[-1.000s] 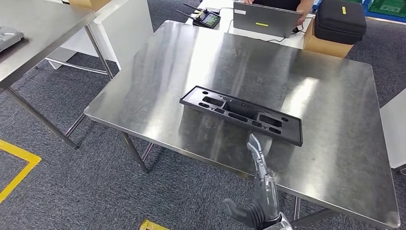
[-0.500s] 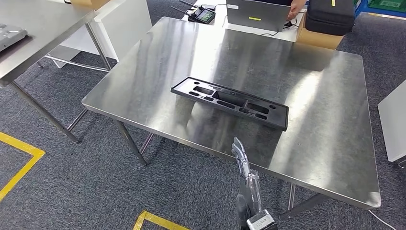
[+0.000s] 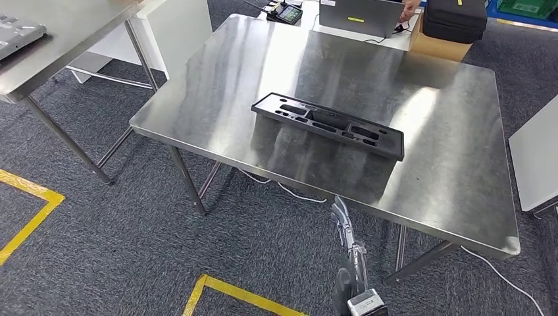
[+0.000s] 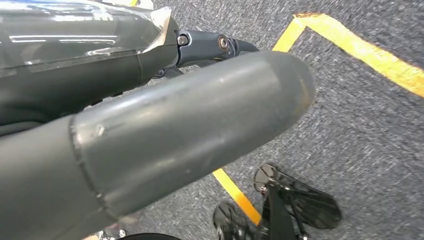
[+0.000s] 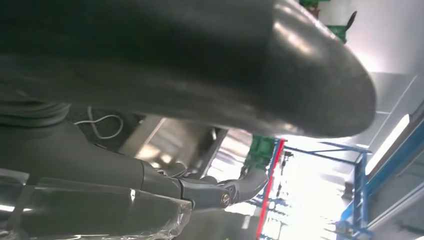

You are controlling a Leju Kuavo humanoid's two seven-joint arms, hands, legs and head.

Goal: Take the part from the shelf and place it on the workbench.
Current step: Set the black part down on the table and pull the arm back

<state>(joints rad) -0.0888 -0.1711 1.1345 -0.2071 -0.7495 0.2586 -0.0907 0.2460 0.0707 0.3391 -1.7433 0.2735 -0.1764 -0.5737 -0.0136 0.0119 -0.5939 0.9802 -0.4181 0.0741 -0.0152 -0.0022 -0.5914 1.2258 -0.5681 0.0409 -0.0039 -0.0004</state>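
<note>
The black moulded part [image 3: 327, 124], a long flat tray with several recesses, lies flat near the middle of the steel workbench [image 3: 434, 131]. My right hand [image 3: 347, 243] hangs over the carpet just short of the bench's near edge. Its fingers are straight and point toward the bench, holding nothing and well apart from the part. The right wrist view has that hand's thick thumb [image 5: 200, 65] and dark fingers [image 5: 150, 185] with nothing in them. In the left wrist view my left hand [image 4: 150, 125] hangs above the carpet, its thumb [image 4: 190, 130] and fingers [image 4: 75, 65] holding nothing.
A second steel table [image 3: 59, 33] stands at the left. Behind the bench are a laptop [image 3: 362, 13] with a person's hand [image 3: 411, 8] at it, a black bag [image 3: 454, 20] and a cardboard box [image 3: 437, 45]. A white cabinet [image 3: 536, 158] is at the right. Yellow tape [image 3: 33, 210] marks the carpet.
The whole picture has shifted, so the camera has moved back from the bench. My right hand, a little higher before, still hangs over the carpet.
</note>
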